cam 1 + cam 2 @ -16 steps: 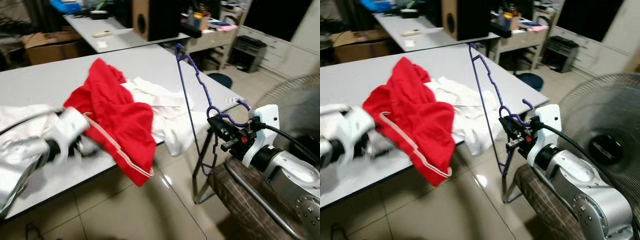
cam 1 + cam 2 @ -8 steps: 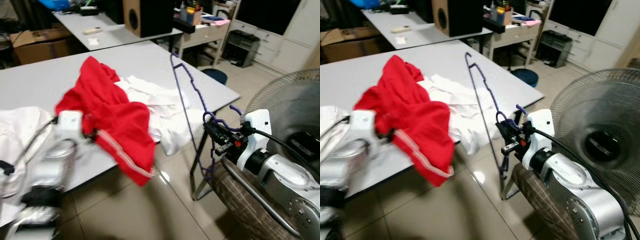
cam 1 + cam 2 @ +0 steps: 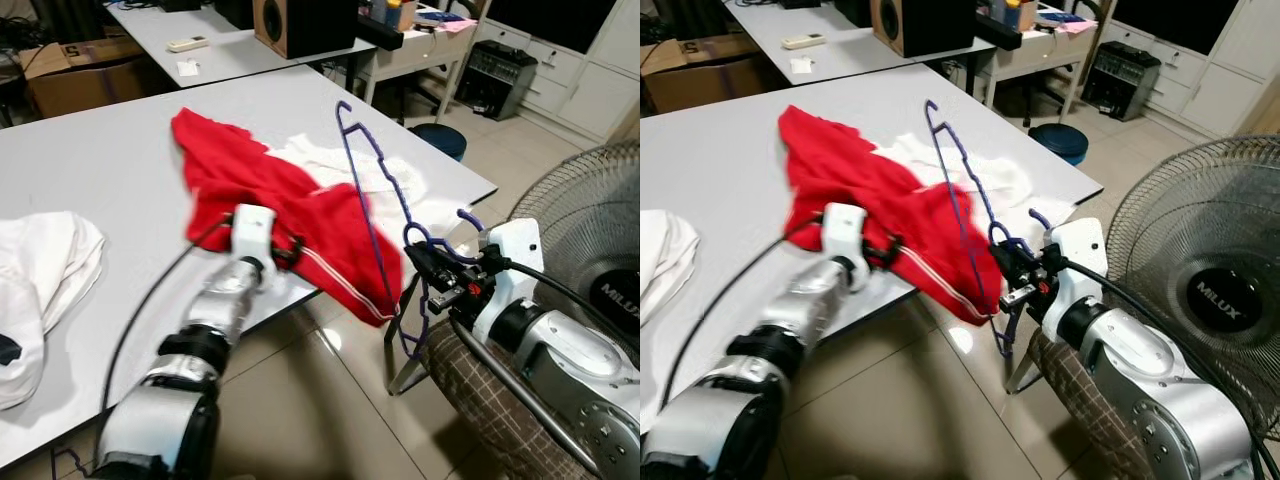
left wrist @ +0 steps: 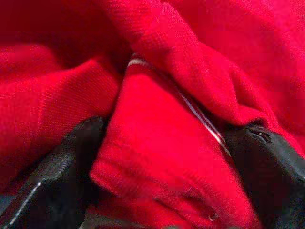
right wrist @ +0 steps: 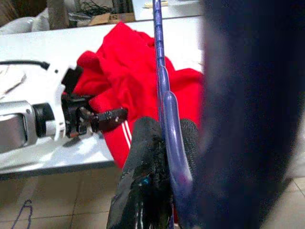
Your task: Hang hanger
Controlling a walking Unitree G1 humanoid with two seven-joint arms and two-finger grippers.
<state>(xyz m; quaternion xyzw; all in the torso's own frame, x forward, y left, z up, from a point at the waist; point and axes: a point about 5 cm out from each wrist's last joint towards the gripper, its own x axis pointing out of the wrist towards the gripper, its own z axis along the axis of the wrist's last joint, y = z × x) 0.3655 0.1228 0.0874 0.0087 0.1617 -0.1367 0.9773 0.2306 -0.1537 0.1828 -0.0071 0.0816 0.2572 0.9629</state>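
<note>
Left gripper (image 3: 285, 250) now moves red garment (image 3: 270, 190) toward hanger | right gripper (image 3: 440, 272) clamps hanger (image 3: 375, 225)

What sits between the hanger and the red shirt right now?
Nothing visible. The right tool holds the purple hanger upright just off the table corner, and the left tool has its fingers open around a fold of the red shirt, whose hanging edge already reaches the hanger's wire.

You see a grey table (image 3: 90, 170) over a tiled floor (image 3: 300, 420); on it lie a red garment (image 3: 260, 190), white clothes (image 3: 385, 175) behind it, and white cloth (image 3: 40, 270) at your left.
</note>
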